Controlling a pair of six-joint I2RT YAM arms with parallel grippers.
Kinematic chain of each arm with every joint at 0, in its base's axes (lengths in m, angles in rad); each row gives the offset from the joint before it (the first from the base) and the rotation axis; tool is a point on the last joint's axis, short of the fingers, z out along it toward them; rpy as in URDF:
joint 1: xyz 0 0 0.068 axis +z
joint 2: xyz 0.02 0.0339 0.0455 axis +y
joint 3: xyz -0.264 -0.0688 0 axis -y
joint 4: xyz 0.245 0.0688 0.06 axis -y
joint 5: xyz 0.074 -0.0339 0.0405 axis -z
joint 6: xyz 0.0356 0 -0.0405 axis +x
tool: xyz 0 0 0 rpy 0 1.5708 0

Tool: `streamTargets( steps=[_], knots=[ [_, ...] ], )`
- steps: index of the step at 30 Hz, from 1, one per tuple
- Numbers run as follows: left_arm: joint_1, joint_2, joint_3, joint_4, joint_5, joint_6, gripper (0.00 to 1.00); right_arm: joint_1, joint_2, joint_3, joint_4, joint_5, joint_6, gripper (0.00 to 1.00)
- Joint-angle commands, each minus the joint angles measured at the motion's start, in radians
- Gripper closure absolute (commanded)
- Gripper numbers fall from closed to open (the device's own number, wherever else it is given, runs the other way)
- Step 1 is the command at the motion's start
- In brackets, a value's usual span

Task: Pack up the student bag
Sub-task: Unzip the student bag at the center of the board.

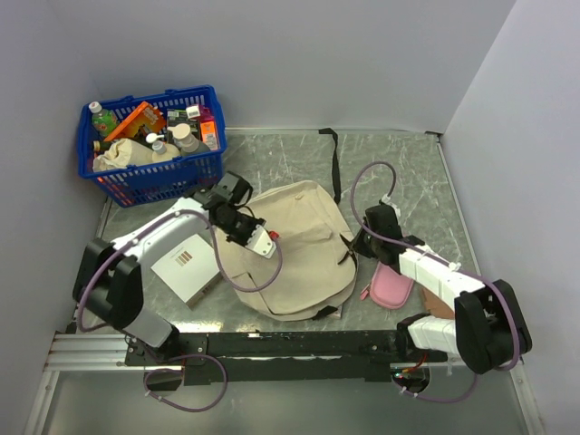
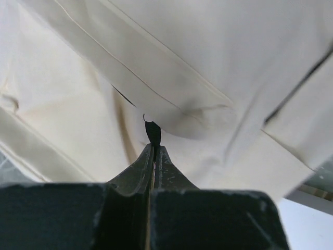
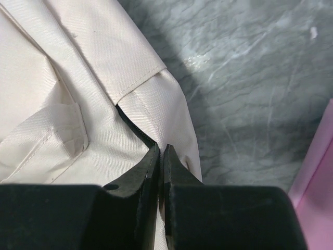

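Tightly — left hand (image 2: 154, 149), right hand (image 3: 161, 152) — on bag (image 1: 299, 249)

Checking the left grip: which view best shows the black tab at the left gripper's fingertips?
Left wrist: the black tab sits close up at the left gripper's shut tips, against the student bag. Top external cannot resolve it; right wrist shows another bag edge.
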Motion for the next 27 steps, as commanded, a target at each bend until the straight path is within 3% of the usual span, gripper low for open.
streamTargets(
  steps=[1, 4, 6, 7, 10, 13, 19, 23, 27],
  knots=[
    [0.029, -0.107, -0.062, -0.064, -0.039, -0.022, 0.99, -0.027, 0.040, 0.067, -0.066, 0.119, 0.000, 1.00],
    [0.038, -0.163, -0.125, -0.065, -0.057, -0.025, 0.99, -0.026, 0.056, 0.076, -0.066, 0.116, 0.001, 1.00],
    [0.043, -0.195, -0.168, -0.052, -0.063, -0.034, 0.99, -0.024, 0.055, 0.089, -0.072, 0.127, -0.006, 0.77],
    [0.044, -0.204, -0.186, -0.046, -0.063, -0.039, 0.99, -0.024, 0.046, 0.093, -0.086, 0.137, -0.007, 0.61],
    [0.044, -0.222, -0.201, 0.001, -0.054, -0.071, 0.99, -0.016, -0.046, 0.089, -0.057, 0.111, -0.022, 0.45],
    [0.044, -0.219, -0.188, 0.064, -0.025, -0.135, 0.99, 0.037, -0.124, 0.127, -0.038, 0.068, -0.029, 0.40],
    [0.043, -0.184, -0.139, 0.118, 0.018, -0.254, 0.98, 0.155, -0.028, 0.291, -0.118, 0.152, -0.058, 0.38],
    [0.044, -0.183, -0.155, 0.153, 0.001, -0.280, 0.98, 0.136, -0.086, 0.274, -0.355, 0.316, 0.023, 0.35],
    [0.044, -0.184, -0.166, 0.149, 0.012, -0.255, 0.98, 0.024, -0.248, 0.135, -0.539, 0.401, 0.128, 0.24]
  ],
)
